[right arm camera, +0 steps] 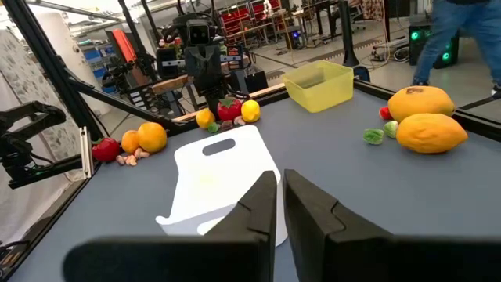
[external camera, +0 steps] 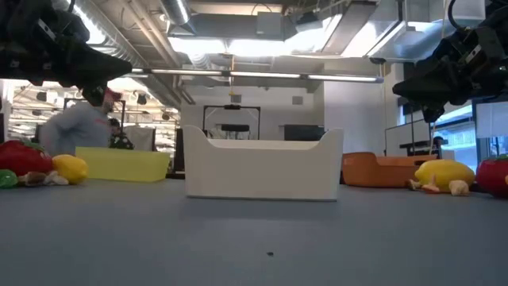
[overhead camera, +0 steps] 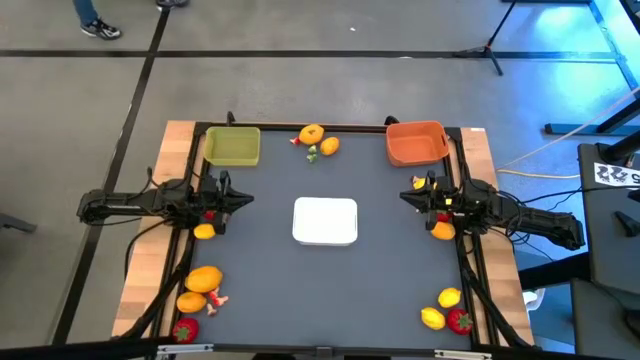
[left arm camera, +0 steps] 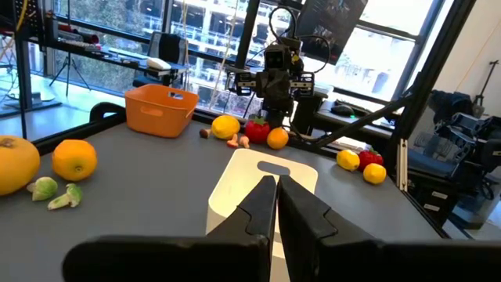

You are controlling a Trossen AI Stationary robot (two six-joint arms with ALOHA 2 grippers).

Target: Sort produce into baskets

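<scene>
The yellow-green basket [overhead camera: 232,147] stands at the far left of the table and the orange basket [overhead camera: 416,142] at the far right. Produce lies in groups: orange and yellow pieces [overhead camera: 318,139] between the baskets, several at the near left corner [overhead camera: 197,295], several at the near right corner [overhead camera: 446,312], and one beside each arm [overhead camera: 204,231] [overhead camera: 441,231]. My left gripper [overhead camera: 245,199] [left arm camera: 276,196] hovers shut at the left edge, pointing level toward the table's middle. My right gripper [overhead camera: 405,196] [right arm camera: 279,188] hovers shut at the right edge, facing it. Neither holds anything.
A white bin [overhead camera: 325,221] lies in the table's middle between the two grippers. Small green and pink scraps [overhead camera: 312,152] lie by the far fruits. A person [external camera: 75,131] moves in the room beyond the far edge.
</scene>
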